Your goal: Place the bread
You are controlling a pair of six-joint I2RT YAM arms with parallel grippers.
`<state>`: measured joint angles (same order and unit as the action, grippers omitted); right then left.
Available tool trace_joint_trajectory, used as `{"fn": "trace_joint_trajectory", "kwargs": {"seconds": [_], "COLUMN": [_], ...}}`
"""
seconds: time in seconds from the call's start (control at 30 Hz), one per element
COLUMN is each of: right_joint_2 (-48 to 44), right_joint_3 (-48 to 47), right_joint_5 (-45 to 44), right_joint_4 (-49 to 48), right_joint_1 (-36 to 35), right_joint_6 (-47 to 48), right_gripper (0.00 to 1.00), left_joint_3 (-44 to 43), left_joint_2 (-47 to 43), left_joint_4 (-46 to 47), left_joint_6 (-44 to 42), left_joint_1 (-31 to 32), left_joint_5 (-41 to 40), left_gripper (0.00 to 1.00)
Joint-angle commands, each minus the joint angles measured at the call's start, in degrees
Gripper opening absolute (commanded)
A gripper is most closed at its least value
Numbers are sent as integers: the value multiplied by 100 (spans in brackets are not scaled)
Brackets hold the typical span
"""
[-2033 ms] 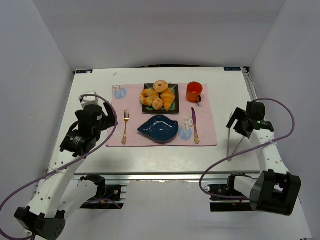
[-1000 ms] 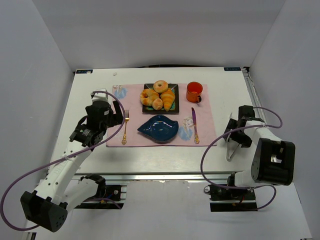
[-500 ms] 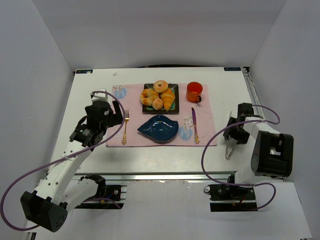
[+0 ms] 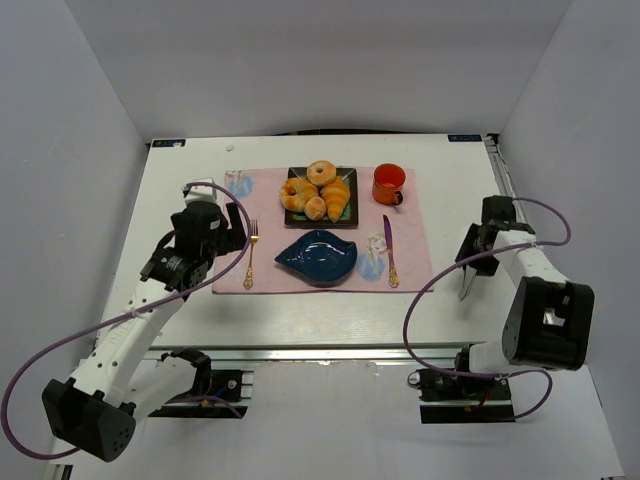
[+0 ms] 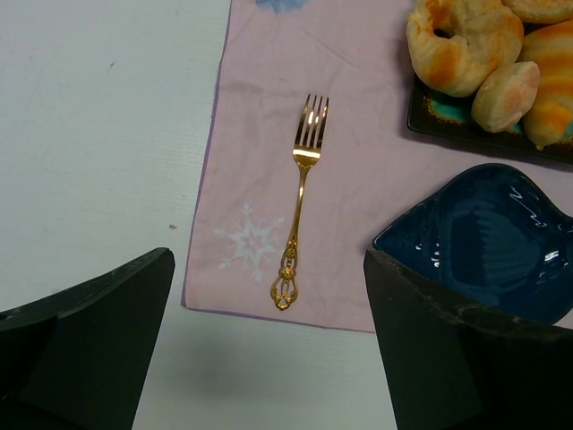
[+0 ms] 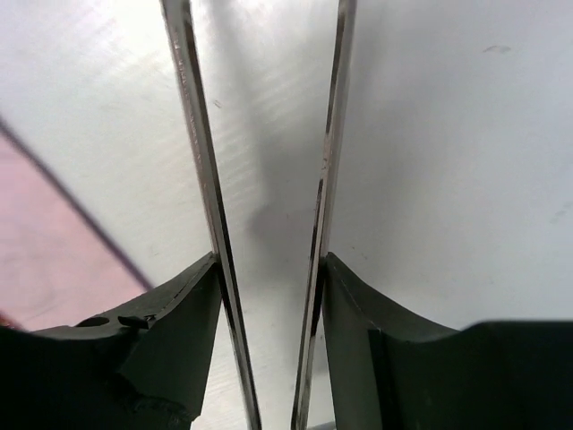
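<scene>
The bread [image 4: 337, 197], a long ridged golden croissant, lies on the black tray [image 4: 292, 220] at the back of the pink placemat [image 4: 410, 262]; the left wrist view shows only its end [image 5: 557, 98]. My left gripper [image 4: 232, 232] hovers open over the placemat's left edge, with the gold fork [image 5: 299, 206] lying well below its fingers [image 5: 107, 313]. My right gripper [image 4: 486, 238] stays right of the placemat, away from the bread, shut on metal tongs [image 4: 468, 274]. The tongs' two blades [image 6: 199, 161] press against both pads, their tips pointing down at the table.
A curled croissant [image 4: 297, 192], a doughnut [image 4: 321, 172] and a small bun [image 5: 506, 85] share the tray. A blue leaf-shaped dish [image 4: 285, 258] lies in front of it, an orange mug [image 4: 388, 183] at the back right, and a knife [image 4: 389, 252] right of the dish.
My right gripper has closed on the tongs, squeezing the blades nearer together, and has moved lower. The left arm has hardly moved.
</scene>
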<state>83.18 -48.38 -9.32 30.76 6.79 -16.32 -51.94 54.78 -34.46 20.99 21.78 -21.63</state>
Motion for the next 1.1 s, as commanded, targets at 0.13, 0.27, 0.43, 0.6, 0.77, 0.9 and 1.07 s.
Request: {"fn": "trace_joint_trajectory", "kwargs": {"seconds": [0.13, 0.27, 0.43, 0.6, 0.77, 0.9, 1.07], "right_joint_2": [-1048, -1409, -1734, -1752, -1498, -945, -417], "right_joint_3": [-1014, -1252, -1665, -2165, -2483, -2755, -3097], "right_joint_5": [-79, -8, 316, 835, 879, 835, 1088], "right_joint_4": [887, 1160, 1519, 1713, 1582, 1258, 800], "right_joint_1": [33, 24, -177, -660, -1890, -2759, -3166], "right_joint_6": [-118, -12, 216, 313, 208, 50, -161], "right_gripper": [53, 54, 56, 55, 53, 53, 52], "left_joint_3": [-360, -422, -562, -826, -870, -870, -888], "left_joint_2": [138, 138, 199, 287, 261, 243, 164], "left_joint_4": [-263, -246, -193, -263, -316, -324, -395], "left_joint_6": [-16, 19, -42, -52, 45, 97, 273], "left_joint_1": [2, 10, 2, 2, 2, 2, 2], "left_joint_5": [-17, 62, 54, -87, -228, -131, -342], "left_gripper": [98, 98, 98, 98, 98, 98, 98]}}
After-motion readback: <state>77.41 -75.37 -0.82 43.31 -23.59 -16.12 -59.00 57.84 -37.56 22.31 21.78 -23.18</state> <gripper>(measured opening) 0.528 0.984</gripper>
